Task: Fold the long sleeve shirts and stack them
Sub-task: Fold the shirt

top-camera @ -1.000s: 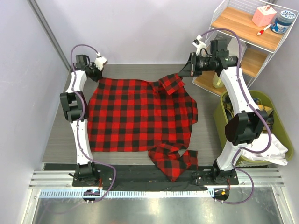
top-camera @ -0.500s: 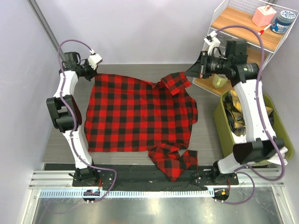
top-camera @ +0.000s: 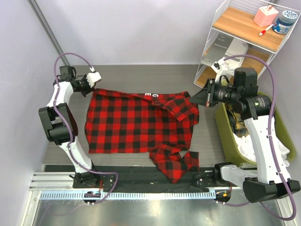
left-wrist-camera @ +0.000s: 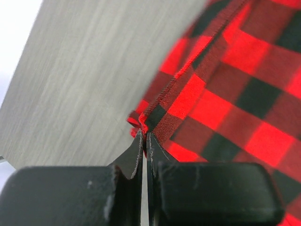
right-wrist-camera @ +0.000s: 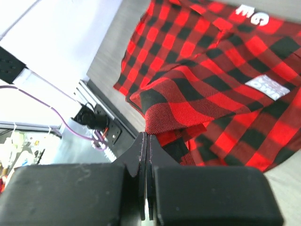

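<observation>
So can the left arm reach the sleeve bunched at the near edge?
Probably not: left pincer is shut on the shirt's far-left corner, and the sleeve lies by the right arm's base.

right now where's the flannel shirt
In the top view the flannel shirt lies spread across the middle of the table, its far edge pinched by the left gripper at far left and the right gripper at far right.

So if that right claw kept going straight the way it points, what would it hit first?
The checked shirt. The right gripper is shut on a fold of it, and more of that cloth lies straight ahead, so it would likely push into the shirt.
</observation>
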`<state>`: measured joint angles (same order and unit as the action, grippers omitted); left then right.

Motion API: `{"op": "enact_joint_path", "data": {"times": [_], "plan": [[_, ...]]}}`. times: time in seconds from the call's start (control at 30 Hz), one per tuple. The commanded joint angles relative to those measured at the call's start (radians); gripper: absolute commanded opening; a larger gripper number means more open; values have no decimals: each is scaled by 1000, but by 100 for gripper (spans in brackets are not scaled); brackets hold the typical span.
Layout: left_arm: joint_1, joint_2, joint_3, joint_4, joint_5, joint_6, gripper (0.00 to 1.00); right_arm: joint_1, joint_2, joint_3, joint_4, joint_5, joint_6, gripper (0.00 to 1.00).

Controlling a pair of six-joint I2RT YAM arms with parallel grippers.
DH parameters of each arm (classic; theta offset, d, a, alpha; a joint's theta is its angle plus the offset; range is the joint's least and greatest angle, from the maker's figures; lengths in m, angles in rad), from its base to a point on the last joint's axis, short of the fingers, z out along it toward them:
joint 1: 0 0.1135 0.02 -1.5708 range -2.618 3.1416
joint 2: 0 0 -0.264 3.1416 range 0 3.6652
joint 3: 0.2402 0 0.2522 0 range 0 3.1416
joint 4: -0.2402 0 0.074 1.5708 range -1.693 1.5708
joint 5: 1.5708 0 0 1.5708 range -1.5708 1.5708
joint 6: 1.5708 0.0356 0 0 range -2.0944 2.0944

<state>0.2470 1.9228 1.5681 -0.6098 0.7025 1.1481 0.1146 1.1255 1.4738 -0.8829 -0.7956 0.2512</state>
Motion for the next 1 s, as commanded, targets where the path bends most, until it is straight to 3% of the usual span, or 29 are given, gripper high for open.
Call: {"op": "enact_joint_path", "data": {"times": [0.0,0.17,0.3,0.43,0.6,0.83,0.97], "plan": [[24,-91,-94,-77,9,212,0,3,-52,-88,12,-17,34,1],[28,-111,-184,-65,-50,271,4,3,-87,-194,54,-48,75,1],[31,-110,-203,-105,-64,291,16,8,-75,-240,91,-77,115,1],[35,-116,-200,-201,-63,334,22,33,-47,-218,108,-77,118,1],[41,-145,-220,-189,-61,306,26,91,-6,-170,148,-79,134,1],[38,-226,-90,-323,126,63,43,200,92,-93,229,-45,158,1],[32,-367,-121,-266,207,-105,56,234,164,-90,285,12,157,1]]}}
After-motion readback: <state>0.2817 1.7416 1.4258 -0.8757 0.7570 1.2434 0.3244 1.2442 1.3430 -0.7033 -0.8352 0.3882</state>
